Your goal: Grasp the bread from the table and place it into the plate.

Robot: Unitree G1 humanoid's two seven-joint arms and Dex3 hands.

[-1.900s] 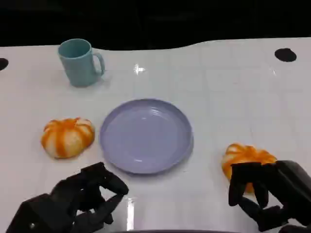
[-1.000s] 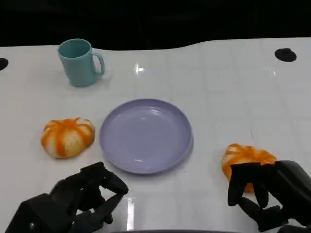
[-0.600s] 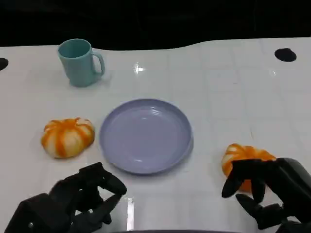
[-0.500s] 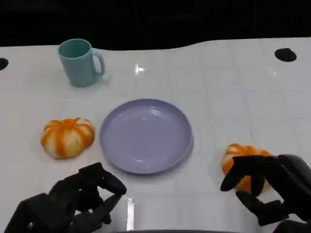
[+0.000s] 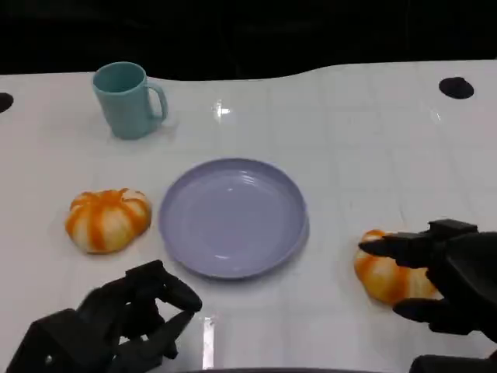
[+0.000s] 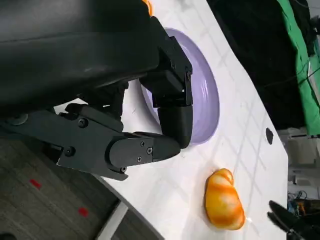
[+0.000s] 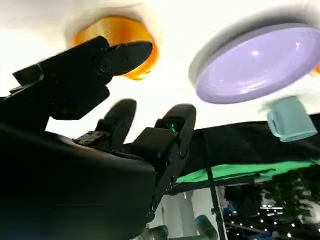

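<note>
An orange-and-white striped bread [image 5: 384,276] lies on the white table, right of the lilac plate [image 5: 233,217]. My right hand [image 5: 446,284] hovers at the bread's right side with its fingers spread above it, holding nothing. The right wrist view shows a finger [image 7: 100,60] stretched just over the bread [image 7: 115,30], with the plate [image 7: 260,65] beyond. My left hand [image 5: 116,322] rests near the table's front edge, below the plate, fingers curled in on nothing. In the left wrist view its fingers [image 6: 150,145] lie before the plate [image 6: 205,95] and the bread [image 6: 224,200].
A second striped bread [image 5: 108,219] sits left of the plate. A teal mug [image 5: 128,101] stands at the back left and also appears in the right wrist view as the mug [image 7: 290,120]. Bare white table lies behind the plate and to the right.
My right hand's fingers have uncurled and spread out over the right bread, and the hand has shifted slightly right, uncovering more of the bread. The left hand has stayed put.
</note>
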